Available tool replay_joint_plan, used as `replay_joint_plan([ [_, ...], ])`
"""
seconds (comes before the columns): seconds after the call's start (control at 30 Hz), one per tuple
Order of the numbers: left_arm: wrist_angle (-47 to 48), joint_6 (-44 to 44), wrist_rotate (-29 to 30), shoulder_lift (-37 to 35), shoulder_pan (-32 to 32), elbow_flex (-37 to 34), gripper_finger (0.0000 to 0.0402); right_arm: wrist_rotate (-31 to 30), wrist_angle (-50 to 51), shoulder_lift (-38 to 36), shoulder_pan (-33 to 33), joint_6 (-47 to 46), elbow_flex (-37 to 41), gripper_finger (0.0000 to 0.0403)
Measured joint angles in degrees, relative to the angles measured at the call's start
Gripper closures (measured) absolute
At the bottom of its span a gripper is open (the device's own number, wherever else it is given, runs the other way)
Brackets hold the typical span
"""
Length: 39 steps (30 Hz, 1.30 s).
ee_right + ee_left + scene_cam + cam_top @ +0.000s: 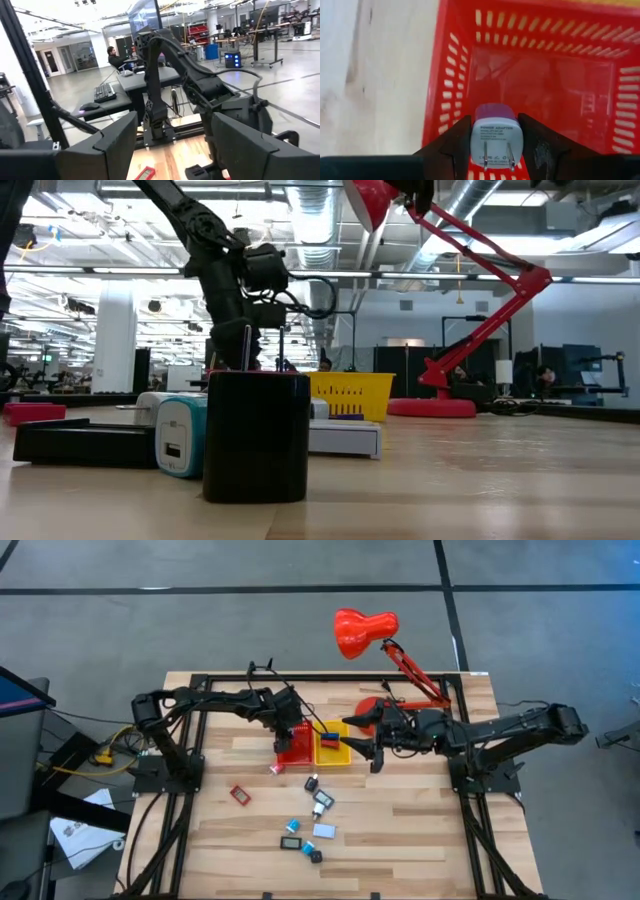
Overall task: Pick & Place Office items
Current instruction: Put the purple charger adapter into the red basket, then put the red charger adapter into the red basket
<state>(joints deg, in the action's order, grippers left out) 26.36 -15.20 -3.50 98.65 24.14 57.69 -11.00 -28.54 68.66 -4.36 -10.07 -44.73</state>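
Observation:
My left gripper (pixel 495 126) hangs over the red bin (pixel 600 75), shut on a white power adapter with a purple end (pixel 496 131). In the high view this gripper (pixel 288 736) is at the red bin (pixel 297 750), beside the yellow bin (pixel 334 752), which holds a blue piece (pixel 330 737). My right gripper (pixel 366 737) stands open just right of the yellow bin, with nothing between its fingers (pixel 175 145). Several small office items (pixel 310 820) lie on the wooden table nearer the front edge. My left gripper pinches the adapter's two opposite side faces (pixel 475 141) between its two fingers. The fingers slant steeply down from above. The adapter's two metal prongs (pixel 486 151) face back toward the wrist and its purple end points down into the bin. It hangs clear above the bin's floor.
A big red desk lamp (pixel 365 632) stands at the table's far right, its base (pixel 430 407) on the wood. A red piece (pixel 240 794) lies left of the loose items. In the low view a black block (pixel 256 435) and a white-teal charger (pixel 180 435) stand close.

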Motion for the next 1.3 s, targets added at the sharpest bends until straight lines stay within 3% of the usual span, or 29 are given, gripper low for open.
replay_joint_plan([
  [0.43,0.5,0.6,0.3,0.3,-0.5,0.1,0.0231,0.2,1.5,0.0,-0.1,-0.5,0.0,0.0154],
  [0.97,0.2,0.7,0.5,0.2,-1.0,0.1,0.0230,0.2,1.5,0.0,-0.1,-0.5,0.0,0.0154],
  [1.3,0.7,0.7,0.5,-7.4,-1.0,0.1,0.0208,0.2,1.5,0.0,-0.1,-0.5,0.0,0.0154],
])
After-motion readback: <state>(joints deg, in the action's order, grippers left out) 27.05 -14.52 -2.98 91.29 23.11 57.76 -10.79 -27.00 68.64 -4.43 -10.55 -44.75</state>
